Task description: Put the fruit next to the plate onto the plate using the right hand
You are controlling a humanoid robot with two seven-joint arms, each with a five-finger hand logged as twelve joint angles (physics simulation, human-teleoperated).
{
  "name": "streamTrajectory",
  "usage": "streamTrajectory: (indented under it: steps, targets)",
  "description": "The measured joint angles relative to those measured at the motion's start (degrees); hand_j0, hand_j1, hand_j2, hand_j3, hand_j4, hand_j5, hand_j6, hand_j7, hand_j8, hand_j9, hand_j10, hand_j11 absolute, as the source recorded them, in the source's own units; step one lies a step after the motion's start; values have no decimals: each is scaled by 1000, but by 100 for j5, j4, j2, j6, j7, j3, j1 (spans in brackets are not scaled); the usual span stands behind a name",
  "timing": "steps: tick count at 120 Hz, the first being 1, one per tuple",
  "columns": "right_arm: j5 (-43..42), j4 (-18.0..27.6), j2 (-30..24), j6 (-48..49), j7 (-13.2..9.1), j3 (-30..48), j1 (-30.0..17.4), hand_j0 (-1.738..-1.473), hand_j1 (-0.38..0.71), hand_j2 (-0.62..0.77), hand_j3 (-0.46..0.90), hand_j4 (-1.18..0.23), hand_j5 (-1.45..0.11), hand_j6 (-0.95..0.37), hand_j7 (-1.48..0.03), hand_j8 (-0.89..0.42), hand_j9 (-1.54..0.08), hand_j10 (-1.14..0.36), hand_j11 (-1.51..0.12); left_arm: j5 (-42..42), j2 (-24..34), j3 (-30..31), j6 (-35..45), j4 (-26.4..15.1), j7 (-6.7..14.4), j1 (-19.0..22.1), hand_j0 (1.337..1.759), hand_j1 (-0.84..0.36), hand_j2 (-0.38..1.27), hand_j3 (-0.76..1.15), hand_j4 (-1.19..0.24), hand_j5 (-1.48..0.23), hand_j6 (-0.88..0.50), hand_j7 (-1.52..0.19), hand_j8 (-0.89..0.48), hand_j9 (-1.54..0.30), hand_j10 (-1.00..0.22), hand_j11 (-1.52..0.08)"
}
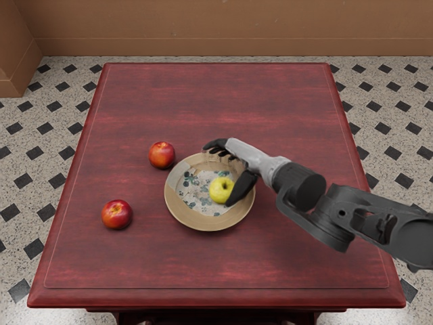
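A yellow-green apple (220,189) lies on the patterned tan plate (183,210) near the middle of the table. My right hand (221,173) hovers over the plate's far right part, its arm coming in from the right edge. The fingers (216,147) stretch out past the plate's far rim. The thumb (241,189) lies along the apple's right side, touching or nearly touching it. The hand is open and does not wrap the apple. A red apple (162,154) stands on the table just off the plate's upper left rim.
A second red apple (116,214) sits farther left, towards the front. The dark red table (216,95) stands on a checkered floor, with a brown wall behind it. The left arm is not seen.
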Motion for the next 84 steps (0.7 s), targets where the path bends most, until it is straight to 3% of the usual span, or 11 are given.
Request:
streamTrajectory:
  steps: [26, 46, 71, 84]
  targets:
    - [144, -1, -161, 120, 0, 513, 63, -1658, -226, -1, 0, -109, -142, -108, -141, -102, -142, -109, -142, 1, 0, -1, 0, 0, 0, 0, 1658, 55, 49, 0, -245, -318, -245, -318, -245, -318, -245, -318]
    - [1233, -86, -692, 1227, 0, 1527, 72, -1658, -269, -4, 0, -70, -91, -70, -90, -67, -90, -70, -90, 2, 0, 0, 0, 0, 0, 0, 1658, 55, 49, 0, -245, -318, -245, -318, -245, -318, -245, -318]
    - [3428, -895, -1749, 3564, 63, 2296, 72, -1658, -291, -6, 0, -50, -65, -51, -64, -49, -64, -50, -64, 4, 0, 2, 0, -1, 0, 0, 1658, 55, 49, 0, -245, -318, -245, -318, -245, -318, -245, -318]
    - [4303, -1497, -2163, 4213, 143, 2533, 66, -1658, -297, -6, 0, -46, -59, -46, -58, -45, -58, -46, -58, 7, 0, 15, -2, -2, 0, 48, 1658, 55, 49, 0, -245, -318, -245, -318, -245, -318, -245, -318]
